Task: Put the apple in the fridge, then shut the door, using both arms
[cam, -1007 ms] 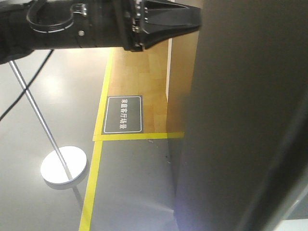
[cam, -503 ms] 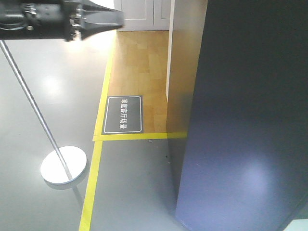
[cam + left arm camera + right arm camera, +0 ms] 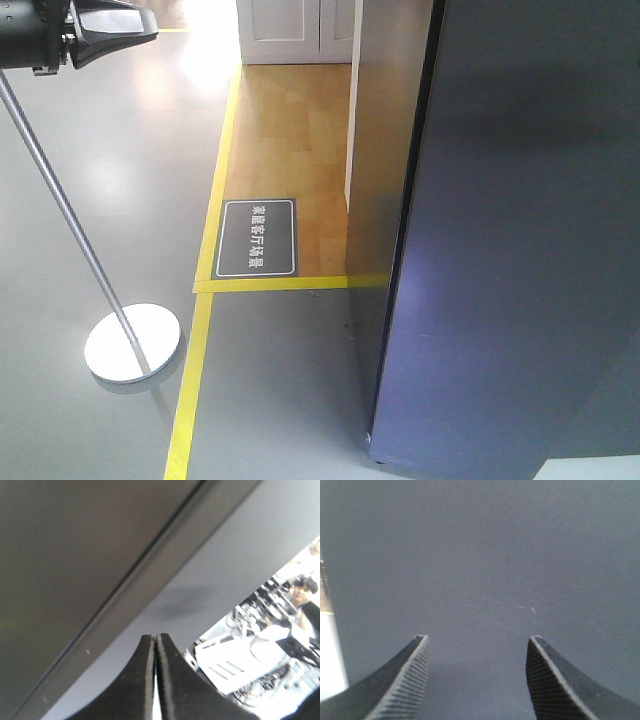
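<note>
Grey floor point(image 3: 110, 180) open to your left; door point(image 3: 510, 250) fills right, apple hidden. Left gripper point(image 3: 155, 642) pinched together, empty; right gripper point(image 3: 477, 642) spread, facing door.

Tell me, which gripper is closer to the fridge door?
Right. The right gripper faces the door, which fills its view; the left gripper hangs off to its side.

You see one floor sign point(image 3: 257, 238) — dark plate, white border, white Chinese characters in one vertical line, too small to read surely, beside the yellow tape line point(image 3: 208, 255).
</note>
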Motion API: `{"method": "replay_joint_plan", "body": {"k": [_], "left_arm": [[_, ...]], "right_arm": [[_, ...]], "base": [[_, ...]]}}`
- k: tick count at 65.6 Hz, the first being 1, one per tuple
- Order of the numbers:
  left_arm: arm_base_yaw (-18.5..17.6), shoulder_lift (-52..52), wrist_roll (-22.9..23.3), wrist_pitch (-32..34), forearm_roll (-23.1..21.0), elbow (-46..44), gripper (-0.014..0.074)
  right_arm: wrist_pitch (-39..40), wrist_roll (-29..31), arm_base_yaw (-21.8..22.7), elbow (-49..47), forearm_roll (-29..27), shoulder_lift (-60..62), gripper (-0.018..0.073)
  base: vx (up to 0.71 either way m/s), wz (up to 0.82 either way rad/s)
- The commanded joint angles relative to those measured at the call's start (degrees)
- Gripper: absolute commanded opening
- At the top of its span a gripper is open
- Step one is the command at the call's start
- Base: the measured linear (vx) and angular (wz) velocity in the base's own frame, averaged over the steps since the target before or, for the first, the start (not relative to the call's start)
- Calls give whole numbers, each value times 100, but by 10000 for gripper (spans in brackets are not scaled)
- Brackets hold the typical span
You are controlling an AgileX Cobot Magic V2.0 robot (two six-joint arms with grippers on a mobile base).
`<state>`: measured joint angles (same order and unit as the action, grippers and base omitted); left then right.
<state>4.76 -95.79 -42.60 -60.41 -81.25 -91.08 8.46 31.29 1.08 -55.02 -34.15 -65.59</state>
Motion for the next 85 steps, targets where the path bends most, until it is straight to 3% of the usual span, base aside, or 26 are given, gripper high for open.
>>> {"method": "replay_joint_plan", "body": {"k": [1,29,52,72,85], "left_arm": [[25,262,49,143,-351,-175,-6],[25,257,44,500,99,-175,-6],[41,257,49,998,194,-175,-6],[41,257,60,1330,601,-175,-6],[41,257,312,1586,690,-175,-6]], "right_arm": [[475,54,14,-556,20,-387,431],[507,49,70,-1842,-261,-1835,431],[323,55,241,-2568,-325,-2517,431],[-846,55,241,-3875,-251,-3388,431],[-1542,272,236,-4310,-193,-3564,428]], "base": [[0,0],[0,0],[0,0],[-1,-2],[0,-1]]}}
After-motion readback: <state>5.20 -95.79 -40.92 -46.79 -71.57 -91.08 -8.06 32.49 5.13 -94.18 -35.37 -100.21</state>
